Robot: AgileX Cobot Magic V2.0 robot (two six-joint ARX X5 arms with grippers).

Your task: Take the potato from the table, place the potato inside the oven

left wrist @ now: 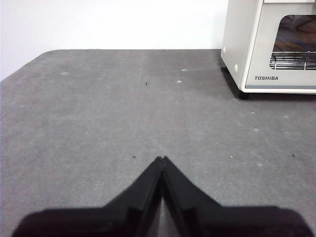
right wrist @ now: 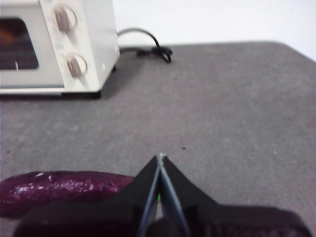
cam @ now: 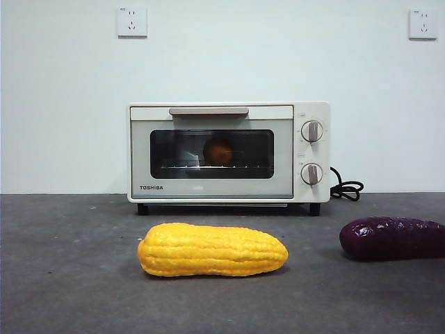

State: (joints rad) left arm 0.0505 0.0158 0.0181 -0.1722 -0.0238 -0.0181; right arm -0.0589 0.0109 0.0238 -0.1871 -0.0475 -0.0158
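Note:
The potato [cam: 218, 152] shows as a small orange-brown lump behind the dark glass of the oven [cam: 212, 188], resting on the rack inside. The oven door is closed, its beige handle [cam: 208, 111] at the top. In the left wrist view my left gripper [left wrist: 162, 159] is shut and empty over bare table [left wrist: 98, 113], with the oven [left wrist: 266, 64] off to one side. My right gripper [right wrist: 160, 157] is shut and empty too, above the table beside the purple vegetable [right wrist: 54, 190]; the oven [right wrist: 94, 44] stands beyond it. Neither arm appears in the front view.
A long yellow corn cob [cam: 212, 250] lies on the table in front of the oven. A dark purple bumpy vegetable [cam: 393, 239] lies at the right. The oven's black cord [cam: 345, 186] coils behind its right side. Wall sockets [cam: 132, 21] sit high on the wall.

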